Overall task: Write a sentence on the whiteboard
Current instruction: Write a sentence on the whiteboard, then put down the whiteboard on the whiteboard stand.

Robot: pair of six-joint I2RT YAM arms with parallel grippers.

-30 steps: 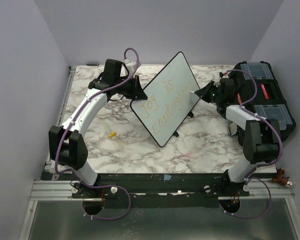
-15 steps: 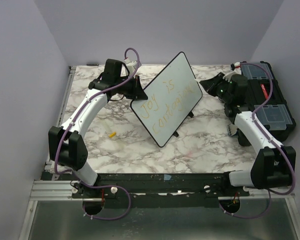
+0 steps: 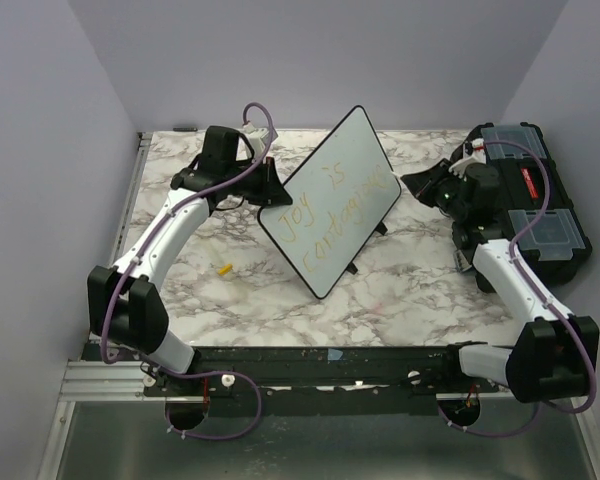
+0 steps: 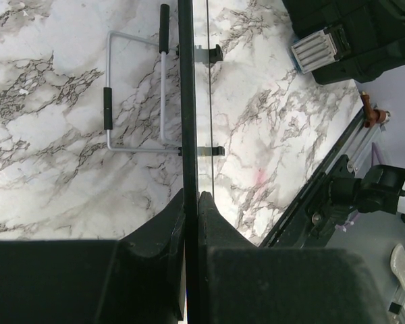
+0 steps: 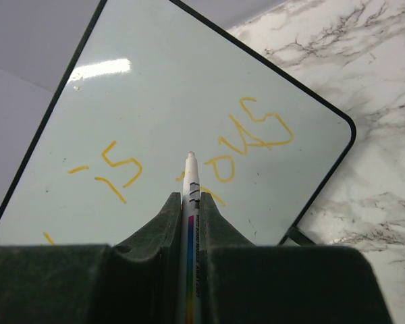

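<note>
Backed off the whiteboard (image 3: 360, 140), right end effector (image 5: 189, 199) pinches the marker (image 5: 190, 177); left end effector (image 4: 191, 200) clamps the board's edge. The sentence (image 3: 345, 213) looks complete: keep the tip clear.

White whiteboard (image 3: 353, 140), black rim; yellow-orange sentence (image 3: 342, 215). Tabletop (image 3: 250, 300) white marble, veined grey. Toolbox (image 3: 550, 200) black, clear lids. Marker (image 5: 191, 196) white with a rainbow stripe.
</note>
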